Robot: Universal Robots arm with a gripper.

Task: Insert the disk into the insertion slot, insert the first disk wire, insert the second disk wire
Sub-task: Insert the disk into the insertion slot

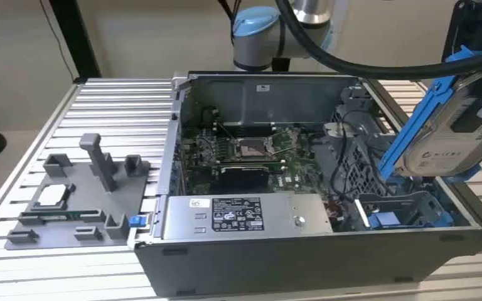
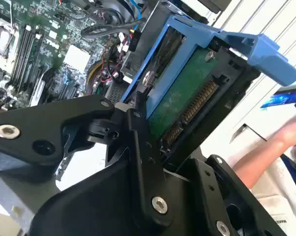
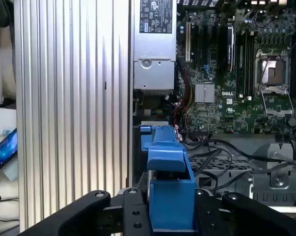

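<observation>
My gripper (image 1: 481,103) is shut on the disk (image 1: 452,143), a silver-grey drive with a white label in a bright blue frame (image 1: 415,119). In the exterior view the disk hangs tilted over the right end of the open computer case. The insertion slot (image 1: 404,213), a grey bay with blue tabs, lies below it and the disk is clear of it. In the second wrist view the disk's green board (image 2: 187,101) faces me beside a black finger (image 2: 138,130). In the first wrist view the gripper (image 3: 170,219) clamps the blue frame (image 3: 168,162) from both sides.
Dark cables (image 1: 341,166) lie loose by a perforated cage (image 1: 368,164) beside the bay. A grey box with a sticker (image 1: 241,216) and the motherboard (image 1: 250,150) fill the case. A grey fixture (image 1: 73,194) sits at the exterior view's left. A person's hand (image 2: 290,135) is nearby.
</observation>
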